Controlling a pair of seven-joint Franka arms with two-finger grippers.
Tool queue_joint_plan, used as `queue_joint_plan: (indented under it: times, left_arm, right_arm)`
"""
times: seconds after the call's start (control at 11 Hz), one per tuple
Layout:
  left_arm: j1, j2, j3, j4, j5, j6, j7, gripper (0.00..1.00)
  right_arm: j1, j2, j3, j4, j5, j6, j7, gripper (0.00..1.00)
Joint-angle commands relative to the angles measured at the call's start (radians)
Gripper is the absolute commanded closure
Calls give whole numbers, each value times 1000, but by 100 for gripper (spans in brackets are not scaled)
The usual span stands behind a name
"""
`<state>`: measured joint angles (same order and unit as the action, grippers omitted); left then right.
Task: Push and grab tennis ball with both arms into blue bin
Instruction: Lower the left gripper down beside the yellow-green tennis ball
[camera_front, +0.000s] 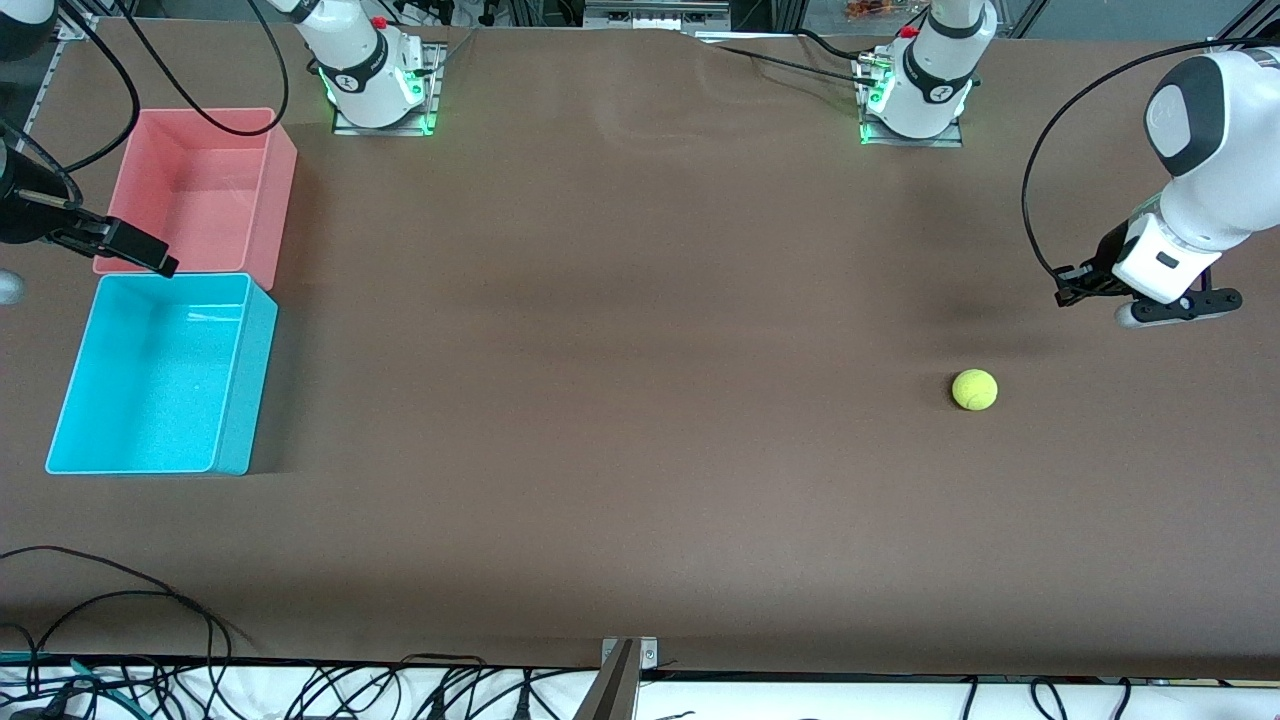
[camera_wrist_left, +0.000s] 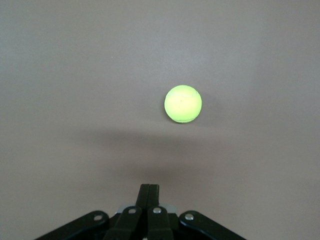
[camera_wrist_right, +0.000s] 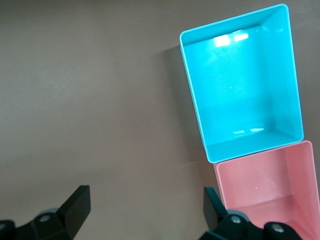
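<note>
The tennis ball (camera_front: 974, 389) lies on the brown table toward the left arm's end, and shows ahead of the fingers in the left wrist view (camera_wrist_left: 183, 103). My left gripper (camera_front: 1070, 290) hangs over the table a little apart from the ball, shut and empty (camera_wrist_left: 149, 189). The blue bin (camera_front: 245, 390) stands empty at the right arm's end; it also shows in the right wrist view (camera_wrist_right: 240, 90). My right gripper (camera_front: 150, 258) hovers where the blue and pink bins meet, open and empty (camera_wrist_right: 145, 197).
A pink bin (camera_front: 275, 210) of the same size touches the blue bin, farther from the front camera (camera_wrist_right: 260, 185). Cables (camera_front: 150, 600) lie at the table's front edge. The arms' bases (camera_front: 380, 90) stand along the table's back edge.
</note>
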<state>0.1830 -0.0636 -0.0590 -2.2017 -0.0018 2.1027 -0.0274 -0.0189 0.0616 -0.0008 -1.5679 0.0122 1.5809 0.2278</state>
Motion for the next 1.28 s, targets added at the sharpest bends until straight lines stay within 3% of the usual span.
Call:
queue_joint_plan:
  times: [0.0,0.37,1.19]
  left_arm:
    - [6,-30,-5,-44,20,34,117,100]
    - [30,-10,-5,-105,19,172,407,100]
    - [75,93,-4,-151,19,313,1114,100]
  right_arm:
    - [4,-3,1,2,-8,-9,13,0]
    - [5,-3,2,2,-8,-9,15,0]
    - [4,0,1,0,-6,-7,15,0]
